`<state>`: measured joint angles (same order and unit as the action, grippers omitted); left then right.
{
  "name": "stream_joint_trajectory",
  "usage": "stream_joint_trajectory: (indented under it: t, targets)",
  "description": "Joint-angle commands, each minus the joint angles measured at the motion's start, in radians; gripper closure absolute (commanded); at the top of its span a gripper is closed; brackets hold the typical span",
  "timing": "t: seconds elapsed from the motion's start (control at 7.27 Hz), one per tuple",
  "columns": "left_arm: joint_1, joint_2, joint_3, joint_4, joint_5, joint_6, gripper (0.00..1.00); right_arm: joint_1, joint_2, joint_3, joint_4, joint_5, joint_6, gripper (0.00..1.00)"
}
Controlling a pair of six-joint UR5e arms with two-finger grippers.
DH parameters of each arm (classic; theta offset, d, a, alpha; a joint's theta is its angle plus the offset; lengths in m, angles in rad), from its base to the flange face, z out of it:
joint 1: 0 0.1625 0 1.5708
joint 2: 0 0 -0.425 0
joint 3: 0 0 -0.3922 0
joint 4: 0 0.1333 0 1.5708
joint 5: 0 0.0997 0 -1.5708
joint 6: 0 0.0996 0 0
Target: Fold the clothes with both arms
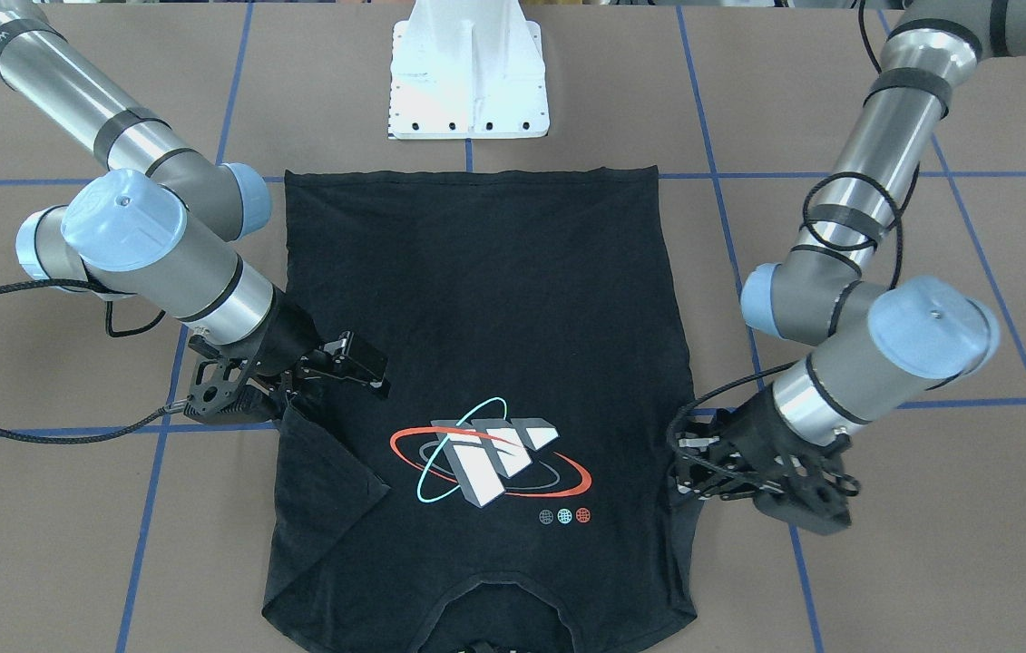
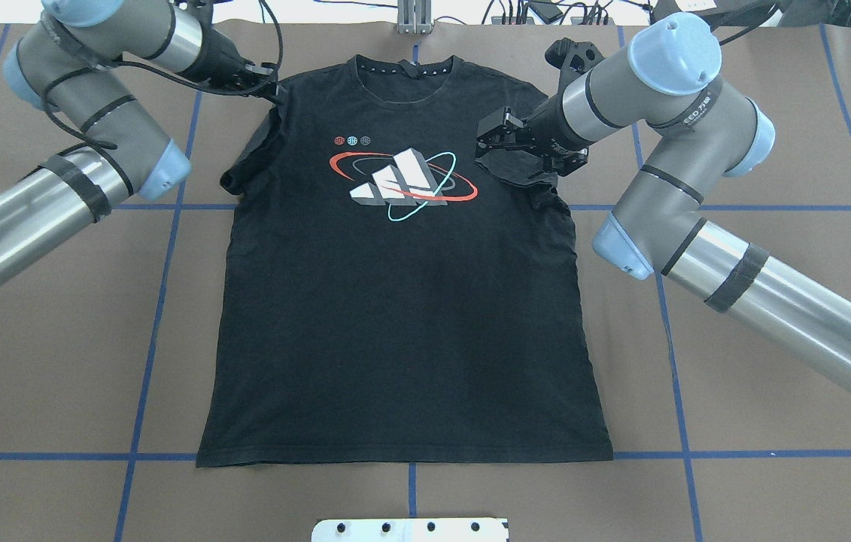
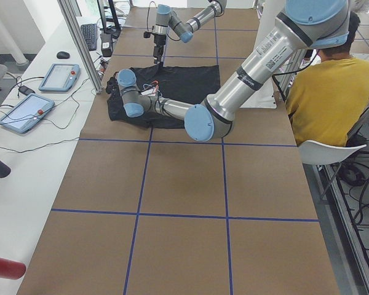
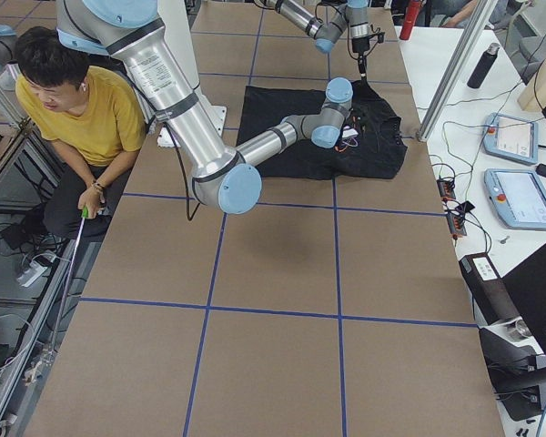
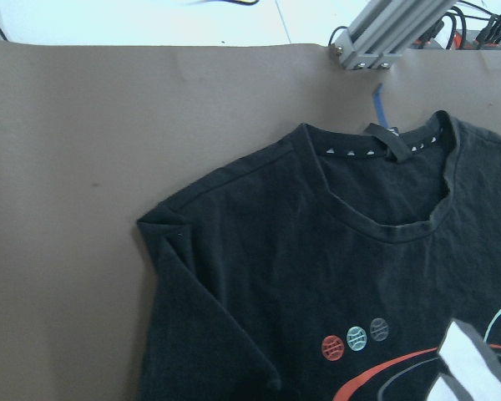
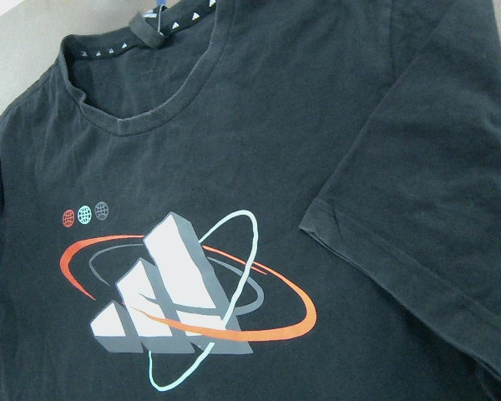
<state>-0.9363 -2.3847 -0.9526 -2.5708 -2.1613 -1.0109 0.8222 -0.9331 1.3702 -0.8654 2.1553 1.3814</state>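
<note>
The black T-shirt (image 2: 395, 316) lies flat on the brown table with its graphic (image 2: 402, 181) up and its collar far from the robot's base. It also shows in the front view (image 1: 494, 299) and in both wrist views (image 5: 334, 284) (image 6: 234, 109). My right gripper (image 2: 493, 135) (image 1: 363, 363) hovers open and empty over the shirt's right sleeve (image 6: 401, 217), which lies folded onto the chest. My left gripper (image 2: 271, 86) (image 1: 689, 462) sits at the shirt's left shoulder and is closed. The left sleeve (image 5: 184, 292) lies creased inward. No fingers show in the wrist views.
The white pedestal base (image 1: 467, 82) stands at the hem end. A person in a yellow shirt (image 3: 326, 92) sits beside the table. Teach pendants (image 3: 58, 77) and cables lie on the white bench past the collar end. An aluminium post (image 5: 384, 33) stands beyond the collar.
</note>
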Motion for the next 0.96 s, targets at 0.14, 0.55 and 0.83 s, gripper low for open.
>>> stream_joint_trajectory:
  t: [0.14,0.55,0.83]
  targets:
    - [0.048,-0.027,0.04,0.029,0.133,-0.023,1.0,-0.005,0.0,-0.003,0.0,0.0,-0.001,0.0]
    - [0.045,-0.016,-0.016,0.037,0.132,-0.038,0.01,-0.005,-0.001,0.009,-0.001,-0.014,0.01,0.0]
    - [0.047,0.057,-0.169,0.041,0.127,-0.121,0.01,-0.061,-0.065,0.082,-0.014,-0.153,0.153,0.0]
